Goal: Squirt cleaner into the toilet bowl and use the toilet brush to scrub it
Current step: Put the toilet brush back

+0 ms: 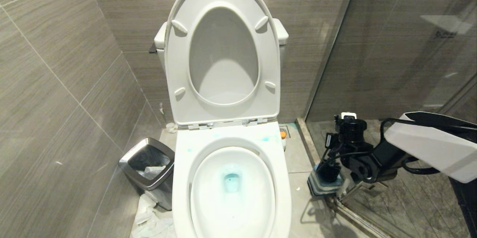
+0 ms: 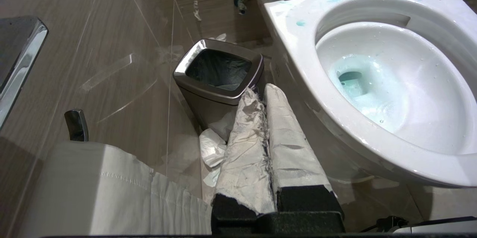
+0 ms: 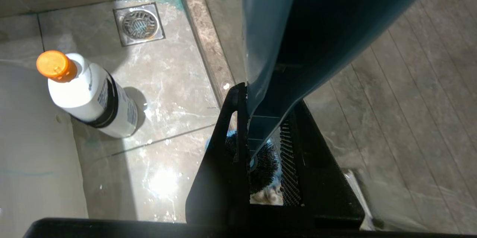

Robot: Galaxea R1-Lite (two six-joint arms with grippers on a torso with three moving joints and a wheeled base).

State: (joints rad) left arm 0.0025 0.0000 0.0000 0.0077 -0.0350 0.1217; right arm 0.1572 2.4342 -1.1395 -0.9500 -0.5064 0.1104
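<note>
The cleaner point(image 2: 357, 85) already tints the toilet bowl point(image 1: 231, 193), and scrubbing is over. The right gripper point(image 3: 268, 156) grasps the toilet brush point(image 3: 283, 44) handle, its head low over the holder point(image 1: 325, 183) right of the bowl. Next the brush must settle into the holder and be let go. A cleaner bottle point(image 3: 87, 94) stands by the toilet. The left gripper point(image 2: 266, 126), clenched on nothing, rests beside a waste bin point(image 2: 220, 78).

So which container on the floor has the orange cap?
The white bottle beside the floor drain. The steel bin left of the toilet is open-topped.
</note>
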